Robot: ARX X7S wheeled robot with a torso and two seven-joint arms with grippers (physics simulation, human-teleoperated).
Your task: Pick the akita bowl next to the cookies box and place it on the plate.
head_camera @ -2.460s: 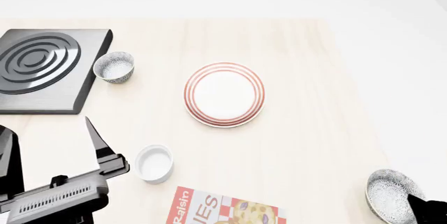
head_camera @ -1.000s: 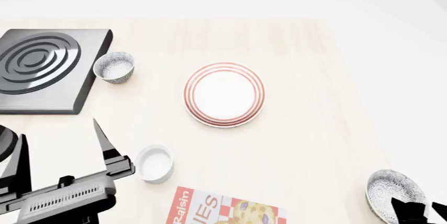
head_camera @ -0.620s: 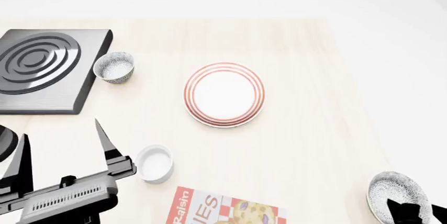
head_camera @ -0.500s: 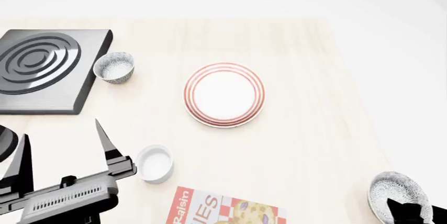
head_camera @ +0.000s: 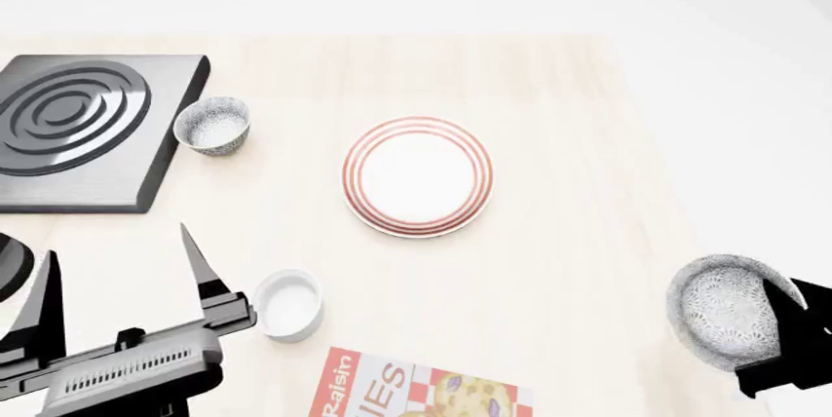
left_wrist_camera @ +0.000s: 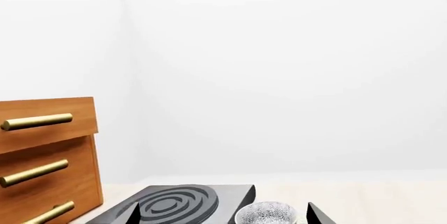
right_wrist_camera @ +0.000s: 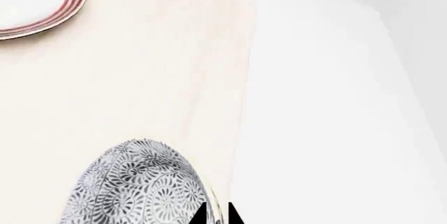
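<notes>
Akita bowl [head_camera: 723, 311]: tilted on its side at the table's right edge, toward the near corner, pale speckled inside turned toward the plate; its rim sits between the right gripper's tips.
Right gripper [head_camera: 776, 334]: clamped on the bowl's rim; in the right wrist view the two dark tips [right_wrist_camera: 215, 215] pinch the rim of the patterned bowl [right_wrist_camera: 136, 185].
Plate [head_camera: 419, 175]: flat at the table's middle, well apart from the held bowl.
Cookies box [head_camera: 419, 386]: at the near edge, partly out of view.
Ramekin [head_camera: 287, 304]: just beside the left gripper.
Left gripper [head_camera: 120, 292]: fingers spread apart, holding nothing, near the near-left corner.
Twin bowl [head_camera: 213, 125]: upright, touching or just beside the stove [head_camera: 81, 130].
Table [head_camera: 572, 144]: pale wood.
</notes>
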